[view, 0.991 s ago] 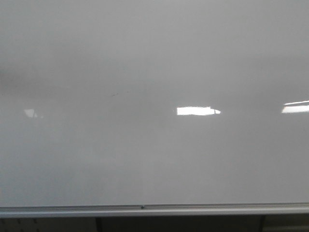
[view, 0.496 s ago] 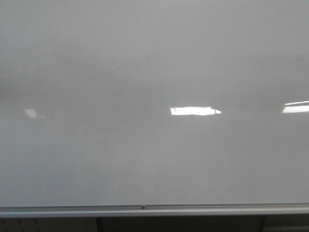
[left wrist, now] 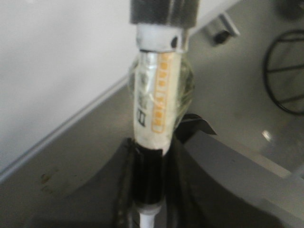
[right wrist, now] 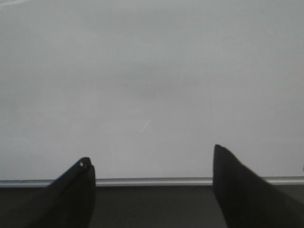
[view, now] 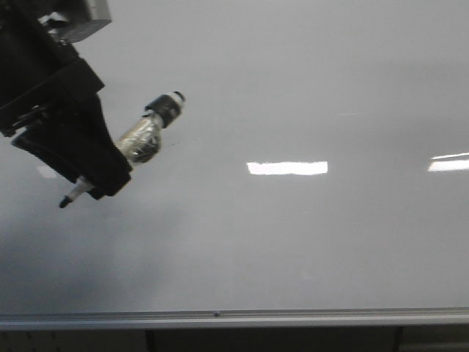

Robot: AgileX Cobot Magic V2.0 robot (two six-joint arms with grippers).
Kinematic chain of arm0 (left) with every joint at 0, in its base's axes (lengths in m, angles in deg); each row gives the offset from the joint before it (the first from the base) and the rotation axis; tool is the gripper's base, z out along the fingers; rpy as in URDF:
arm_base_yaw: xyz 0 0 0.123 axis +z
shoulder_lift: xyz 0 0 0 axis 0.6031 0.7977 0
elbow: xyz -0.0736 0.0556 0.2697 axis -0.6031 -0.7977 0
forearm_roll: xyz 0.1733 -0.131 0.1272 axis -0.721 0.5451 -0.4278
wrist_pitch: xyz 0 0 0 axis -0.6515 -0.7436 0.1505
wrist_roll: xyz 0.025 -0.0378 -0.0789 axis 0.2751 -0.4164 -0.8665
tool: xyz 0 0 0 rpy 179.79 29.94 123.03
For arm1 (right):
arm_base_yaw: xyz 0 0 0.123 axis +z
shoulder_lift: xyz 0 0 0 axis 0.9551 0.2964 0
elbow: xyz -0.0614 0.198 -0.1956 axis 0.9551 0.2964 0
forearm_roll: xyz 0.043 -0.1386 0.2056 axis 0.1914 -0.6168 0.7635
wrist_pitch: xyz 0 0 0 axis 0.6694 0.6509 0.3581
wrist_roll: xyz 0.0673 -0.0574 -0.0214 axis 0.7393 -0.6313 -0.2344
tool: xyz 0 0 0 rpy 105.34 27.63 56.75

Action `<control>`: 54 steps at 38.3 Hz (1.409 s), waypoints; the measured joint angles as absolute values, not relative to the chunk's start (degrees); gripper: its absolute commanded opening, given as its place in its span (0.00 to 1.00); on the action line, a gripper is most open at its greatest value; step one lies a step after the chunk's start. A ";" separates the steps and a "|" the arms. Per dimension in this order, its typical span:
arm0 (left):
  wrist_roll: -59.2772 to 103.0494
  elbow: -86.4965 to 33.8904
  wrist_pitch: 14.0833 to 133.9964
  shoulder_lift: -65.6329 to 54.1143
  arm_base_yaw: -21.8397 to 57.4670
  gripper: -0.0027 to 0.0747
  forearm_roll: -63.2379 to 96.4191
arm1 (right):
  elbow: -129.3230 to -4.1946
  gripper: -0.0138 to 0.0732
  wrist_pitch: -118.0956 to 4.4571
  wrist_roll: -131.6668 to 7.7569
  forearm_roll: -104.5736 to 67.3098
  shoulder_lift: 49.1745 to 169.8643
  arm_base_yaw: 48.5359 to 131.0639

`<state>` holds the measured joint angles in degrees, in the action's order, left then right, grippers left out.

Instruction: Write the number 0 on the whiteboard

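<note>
Gripping a taped marker (view: 139,141) in the left gripper (view: 95,176), tip toward 8 o'clock.
Facing a glossy grey-white whiteboard (view: 293,242), unmarked; right gripper (right wrist: 152,190) spread wide, holding nothing.

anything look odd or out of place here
The marker in the left pincer has a lumpy wad of clear tape round its barrel. The whiteboard bears only faint specks, no 0 yet.

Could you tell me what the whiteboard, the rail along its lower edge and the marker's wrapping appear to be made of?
The whiteboard looks like a glossy coated panel: sharp bright light reflections show on it. The rail seems to be brushed silver metal, probably aluminium. The marker, in the left gripper, appears to be plastic wrapped in clear, wrinkled tape with a sheen.
</note>
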<state>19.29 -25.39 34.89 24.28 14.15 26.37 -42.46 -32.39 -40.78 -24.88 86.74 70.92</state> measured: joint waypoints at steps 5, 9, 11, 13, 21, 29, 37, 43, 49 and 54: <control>24.46 -25.25 28.29 24.28 9.63 0.01 31.86 | -45.60 0.78 -25.72 -47.57 -16.80 91.01 70.92; 26.66 -25.25 24.50 24.28 7.60 0.01 34.39 | -46.83 0.78 -20.97 -55.13 -7.84 93.30 70.92; 27.96 -25.25 22.87 24.28 6.81 0.01 35.65 | -47.08 0.78 -18.43 -60.09 -1.81 94.38 70.92; 29.35 -25.25 21.67 24.28 6.40 0.01 37.00 | -47.11 0.78 -15.68 -65.02 4.25 95.44 70.92; 34.70 -25.25 18.44 24.28 6.00 0.01 42.64 | -47.20 0.78 -5.68 -79.45 22.28 101.24 70.92; 35.55 -25.25 18.39 24.28 6.00 0.01 43.19 | -47.32 0.79 -3.22 -86.28 31.32 107.07 70.92; 35.68 -25.25 18.39 24.28 6.00 0.01 43.88 | -47.44 0.86 -3.86 -88.50 33.91 112.28 72.14; 35.76 -25.25 18.39 24.28 6.00 0.01 44.01 | -47.53 0.86 -7.82 -90.43 35.51 115.86 77.05; 35.76 -25.25 18.39 24.28 6.00 0.01 44.14 | -47.53 0.86 -11.34 -93.22 39.57 120.40 82.94; 35.76 -25.25 18.39 24.28 6.00 0.01 44.24 | -47.79 0.81 -13.19 -95.86 43.26 124.16 86.45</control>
<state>35.76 -25.25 18.39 24.28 6.00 44.24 -47.79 -13.19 -95.86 43.26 124.16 86.45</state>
